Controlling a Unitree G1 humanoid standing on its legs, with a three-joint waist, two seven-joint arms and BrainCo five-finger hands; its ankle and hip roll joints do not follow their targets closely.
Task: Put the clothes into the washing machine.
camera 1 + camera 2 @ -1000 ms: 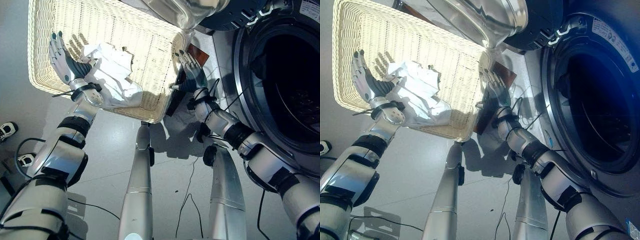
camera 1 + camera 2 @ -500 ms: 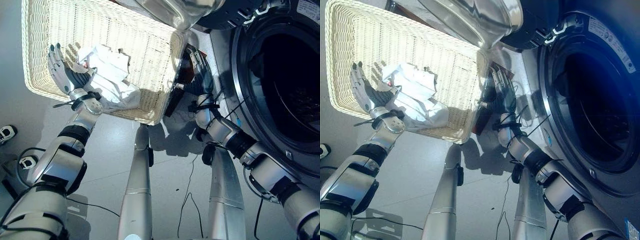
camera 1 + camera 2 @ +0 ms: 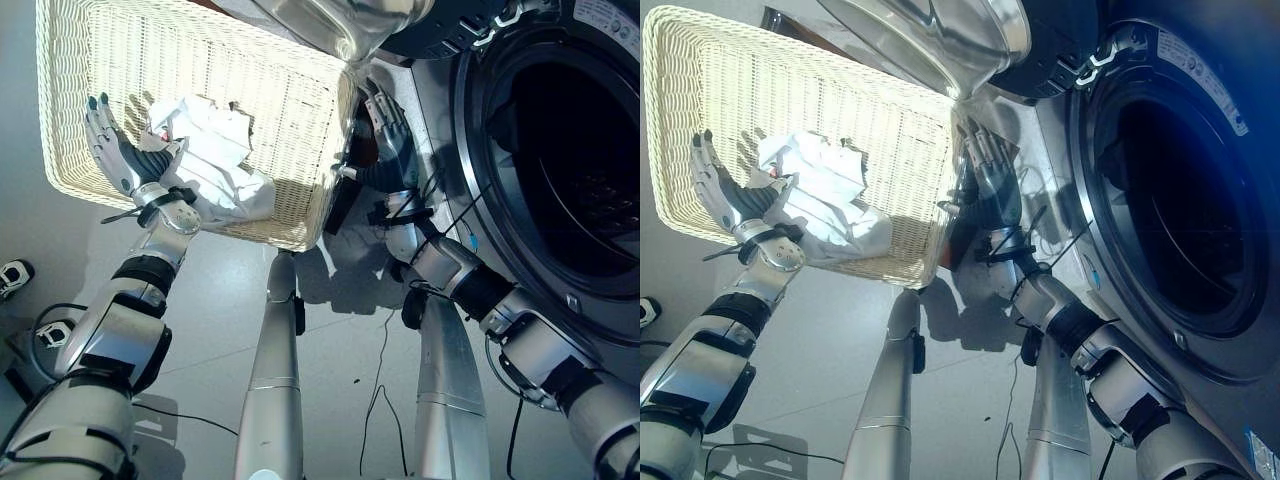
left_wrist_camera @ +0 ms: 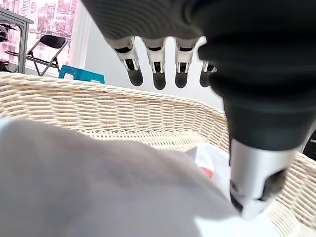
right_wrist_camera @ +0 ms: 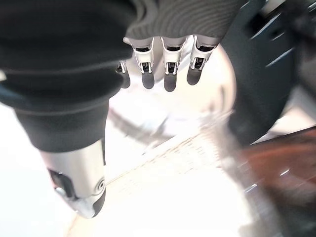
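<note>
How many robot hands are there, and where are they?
2. The left hand is open inside the cream wicker basket, beside the crumpled white cloth. The right hand is open, outside the basket near the washing machine.

washing machine cut off, drum interior dark, basket blurred

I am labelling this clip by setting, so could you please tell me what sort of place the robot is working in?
Probably a laundry area, at home or in a test room: a front-loading washing machine stands with its door open, and a wicker basket holding white clothes sits beside it on a grey floor.
</note>
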